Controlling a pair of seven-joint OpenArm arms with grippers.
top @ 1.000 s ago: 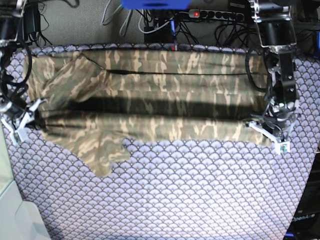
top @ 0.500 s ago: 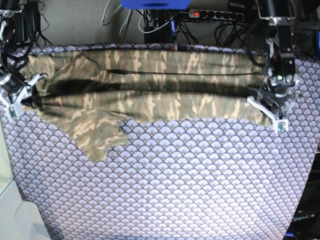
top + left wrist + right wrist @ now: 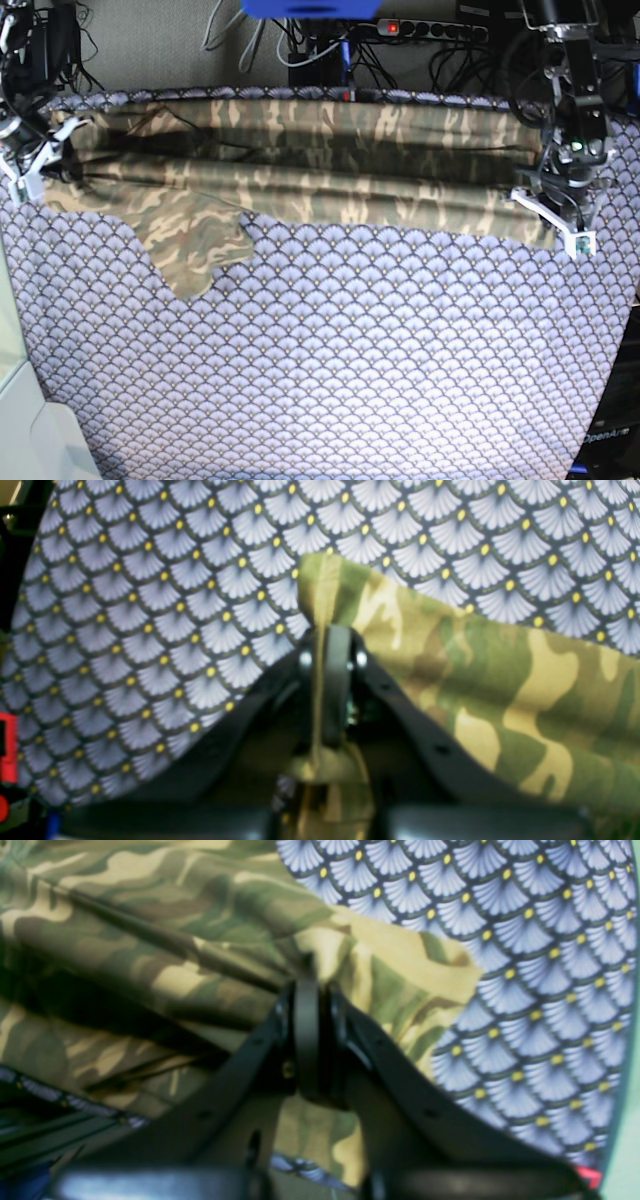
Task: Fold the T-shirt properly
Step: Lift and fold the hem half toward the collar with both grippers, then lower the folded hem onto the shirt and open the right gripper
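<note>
Purple-and-white scalloped tablecloth point(image 3: 380, 360) covers your whole table, with a power strip point(image 3: 430, 30) and tangled cables point(image 3: 300, 45) behind its far edge. Your T-shirt point(image 3: 330, 175) lies stretched as a long band across the far part of the table, folded lengthwise, with one sleeve point(image 3: 195, 250) spilling out toward the near side on the base view's left.

Your left gripper point(image 3: 548, 212) sits at the shirt's end on the base view's right. In its wrist view the left gripper point(image 3: 327, 630) is pressed together on a pinched ridge of shirt cloth point(image 3: 500, 690), with the tablecloth point(image 3: 150, 630) beyond it.

Your right gripper point(image 3: 45, 160) is at the opposite end of the shirt. Its wrist view shows the right gripper point(image 3: 310, 985) likewise pinching a bunched corner of the shirt point(image 3: 150, 965), with bare tablecloth point(image 3: 550, 965) just beside it.
</note>
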